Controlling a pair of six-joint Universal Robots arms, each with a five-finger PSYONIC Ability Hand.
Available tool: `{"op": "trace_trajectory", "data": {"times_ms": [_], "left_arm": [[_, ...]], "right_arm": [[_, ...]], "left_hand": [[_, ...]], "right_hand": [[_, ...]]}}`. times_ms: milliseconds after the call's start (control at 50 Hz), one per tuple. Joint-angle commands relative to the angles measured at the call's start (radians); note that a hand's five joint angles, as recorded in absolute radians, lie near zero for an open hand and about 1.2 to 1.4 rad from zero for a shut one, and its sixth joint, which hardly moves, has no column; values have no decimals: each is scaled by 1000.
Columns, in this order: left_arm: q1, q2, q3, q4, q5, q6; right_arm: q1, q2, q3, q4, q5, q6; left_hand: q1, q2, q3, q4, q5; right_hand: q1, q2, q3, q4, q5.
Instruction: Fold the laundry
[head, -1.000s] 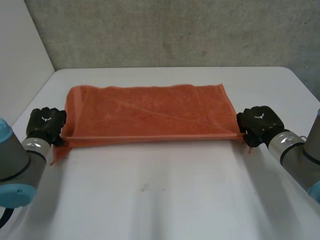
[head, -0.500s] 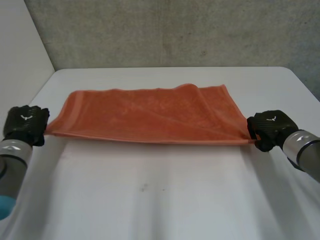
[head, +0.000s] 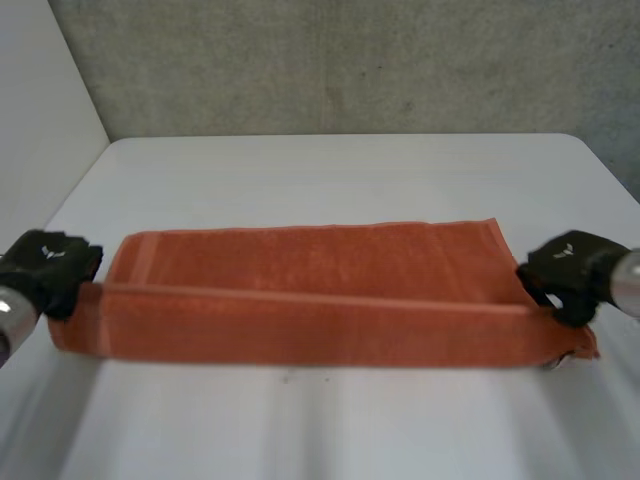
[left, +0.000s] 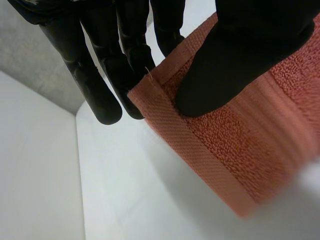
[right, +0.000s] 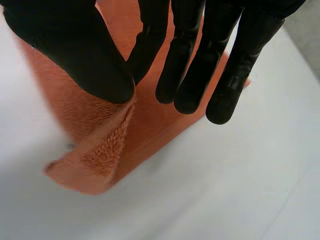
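Here the left hand (head: 48, 266) pinches the left end of the orange towel (head: 300, 300), thumb against fingers; the right hand (head: 570, 270) pinches its right end. The towel spans the white table (head: 330, 170). Small white marks top both hands.

Soft even light from above; white table (head: 330, 430) bright; faint diffuse shadow along towel (head: 300, 290) near edge; grey wall (head: 350, 60) dimmer.
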Motion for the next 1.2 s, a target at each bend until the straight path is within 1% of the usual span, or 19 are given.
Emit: {"op": "trace_trajectory", "data": {"times_ms": [20,60,120,220,400,420,440,460,520,560,660,760,900,1000,1020,1060,1080,1140,1200], "left_arm": [[-78,-320,206,230,-16,7],[-86,-369,249,270,-27,7],[-115,-466,338,337,-61,8],[-142,-593,474,406,-99,8],[-175,-755,656,422,-98,10],[-175,-755,656,422,-98,10],[-179,-762,661,422,-99,10],[-185,-766,661,425,-98,11],[-193,-766,657,434,-95,11],[-211,-756,653,466,-98,11],[-224,-688,609,503,-101,8],[-225,-582,518,506,-107,-2],[-228,-396,314,502,-105,-47],[-241,-250,149,496,-104,-209],[-241,-250,148,496,-104,-209],[-245,-188,95,488,-104,-321],[-245,-187,95,488,-104,-321],[-247,-151,62,468,-104,-419],[-251,-135,50,440,-104,-482]], "right_arm": [[132,198,-166,-239,74,29],[146,281,-226,-367,75,28],[149,316,-251,-429,74,28],[186,457,-359,-656,83,19],[192,609,-490,-741,72,17],[192,629,-507,-751,74,19],[193,643,-515,-768,83,19],[193,643,-515,-768,83,19],[201,643,-513,-797,91,31],[204,632,-510,-800,97,35],[206,537,-449,-797,144,92],[192,326,-285,-785,157,322],[177,140,-115,-649,128,488],[98,105,-30,-513,88,517],[74,103,-6,-477,72,511],[56,103,13,-451,59,511],[40,103,31,-438,45,509],[19,114,54,-441,17,505],[-1,147,67,-469,-14,503]], "left_hand": [[232,178,181,180,205],[232,178,181,180,205],[232,178,181,180,205],[232,178,181,180,205],[232,178,181,180,205],[232,178,181,180,205],[-465,-519,-516,-518,-492],[-990,-1043,-1041,-1042,-1017],[-933,-987,-984,-986,-960],[-990,-1043,-1041,-1042,-1017],[-990,-1043,-1041,-1042,-1017],[-990,-1043,-1041,-1042,-1017],[-990,-1043,-1041,-1042,-1017],[-990,-1043,-1041,-1042,-1017],[-990,-1043,-1041,-1042,-1017],[-990,-1043,-1041,-1042,-1017],[-990,-1043,-1041,-1042,-1017],[-990,-1043,-1041,-1042,-1017],[-990,-1043,-1041,-1042,-1017]], "right_hand": [[417,214,211,204,224],[417,214,211,204,224],[417,214,211,204,224],[417,214,211,204,224],[417,214,211,204,224],[-187,-389,-392,-400,-380],[-805,-1008,-1011,-1018,-998],[-805,-1008,-1011,-1018,-998],[-805,-1008,-1011,-1018,-998],[-805,-1008,-1011,-1018,-998],[-805,-1008,-1011,-1018,-998],[-805,-1008,-1011,-1018,-998],[-805,-1008,-1011,-1018,-998],[-716,-918,-921,-929,-909],[-681,-883,-886,-894,-874],[-666,-868,-871,-879,-859],[-593,-795,-798,-806,-786],[-446,-648,-651,-659,-639],[-437,-639,-642,-650,-630]]}}
